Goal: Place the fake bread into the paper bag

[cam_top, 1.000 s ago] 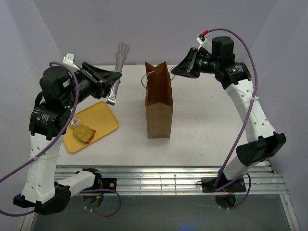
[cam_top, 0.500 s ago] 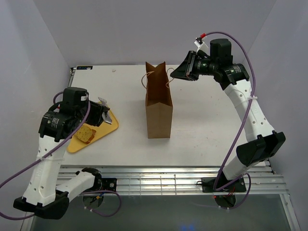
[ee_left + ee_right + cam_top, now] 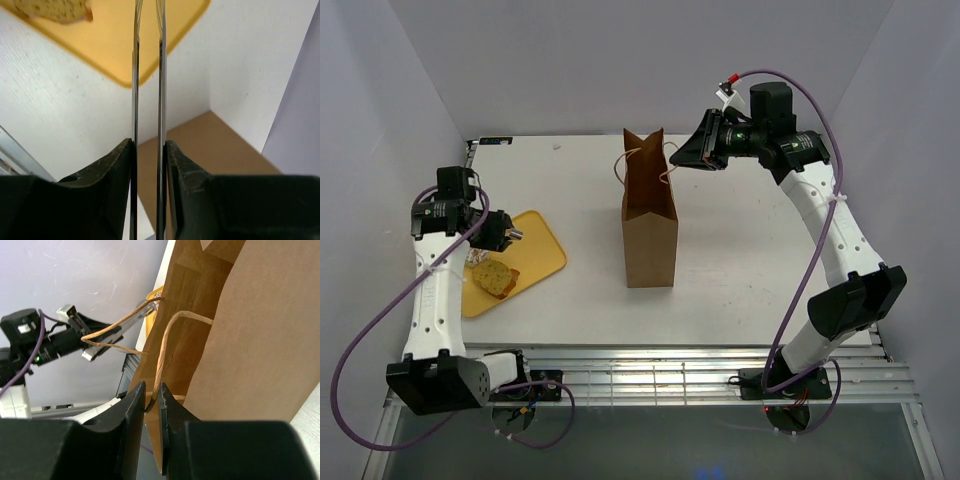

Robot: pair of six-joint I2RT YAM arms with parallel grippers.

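Pinched a handle (image 3: 165, 347) of the paper bag (image 3: 651, 235) in the right gripper (image 3: 151, 395) — clamped tongs (image 3: 161, 90) in the left gripper (image 3: 148, 147), left of the bag. Judged the bread slice (image 3: 494, 278) light, stiff — best nipped across its crust.

The left arm (image 3: 435, 290) stands up from its base and bends at the wrist. The left gripper (image 3: 502, 232) points right and downward, its fingers pressed on thin metal tongs (image 3: 161, 90). The right arm (image 3: 830, 230) reaches high and to the left, and the right gripper (image 3: 685, 158) pinches a handle (image 3: 162, 350).
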